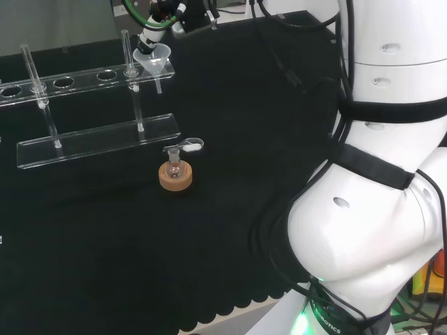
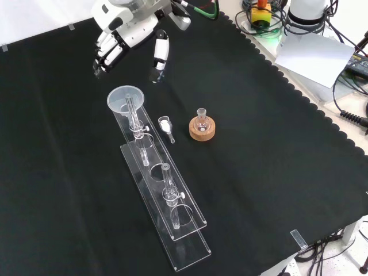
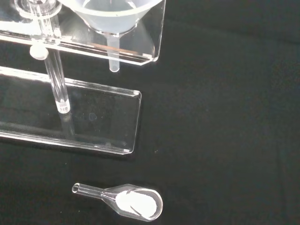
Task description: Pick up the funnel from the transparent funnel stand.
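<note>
A clear funnel (image 2: 125,99) sits in the end hole of the transparent funnel stand (image 2: 172,230), its stem (image 3: 113,58) hanging below the top rail. In the head view the funnel (image 1: 155,64) is at the stand's (image 1: 98,139) right end. My hand (image 2: 123,34) hovers just beyond that end of the stand, fingers straight and spread, thumb (image 2: 160,54) apart, holding nothing. In the head view a finger (image 1: 149,40) reaches down to the funnel's rim.
A small glass flask (image 2: 201,118) stands on a cork ring (image 2: 202,129) to the right of the stand in the front view. A clear scoop with white powder (image 3: 136,204) lies between stand and flask. Bare black cloth surrounds them.
</note>
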### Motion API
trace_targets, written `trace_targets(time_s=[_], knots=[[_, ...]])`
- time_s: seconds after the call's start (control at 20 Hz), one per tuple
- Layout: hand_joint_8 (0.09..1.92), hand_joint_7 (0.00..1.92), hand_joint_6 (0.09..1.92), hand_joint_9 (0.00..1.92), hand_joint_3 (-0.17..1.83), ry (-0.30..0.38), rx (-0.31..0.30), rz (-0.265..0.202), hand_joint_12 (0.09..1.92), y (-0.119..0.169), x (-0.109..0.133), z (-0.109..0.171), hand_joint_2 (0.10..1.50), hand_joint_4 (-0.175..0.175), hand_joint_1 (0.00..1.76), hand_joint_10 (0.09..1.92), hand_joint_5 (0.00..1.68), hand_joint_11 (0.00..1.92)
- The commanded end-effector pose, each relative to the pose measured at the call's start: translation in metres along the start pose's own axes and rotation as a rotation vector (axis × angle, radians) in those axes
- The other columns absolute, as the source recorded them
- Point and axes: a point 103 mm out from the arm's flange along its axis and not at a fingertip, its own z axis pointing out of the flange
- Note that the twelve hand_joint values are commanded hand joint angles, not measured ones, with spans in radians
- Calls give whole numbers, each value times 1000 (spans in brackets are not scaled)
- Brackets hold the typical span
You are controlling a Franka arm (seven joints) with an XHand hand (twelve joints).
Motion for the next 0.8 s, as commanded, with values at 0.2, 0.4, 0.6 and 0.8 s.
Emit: trace_targets(time_s=[0.2, 0.4, 0.6, 0.8], knots=[[725, 13, 87, 309, 193, -57, 55, -30, 1468, 19, 8, 10, 786, -47, 511, 770, 153, 337], [696, 0, 87, 267, 199, -91, 68, -33, 1459, 24, 11, 11, 770, -54, 539, 806, 152, 359], [623, 0, 87, 228, 209, -160, 99, -36, 1452, 28, 18, 16, 756, -58, 542, 830, 146, 385], [570, 0, 87, 200, 216, -199, 109, -37, 1447, 29, 22, 16, 740, -61, 537, 848, 134, 419]])
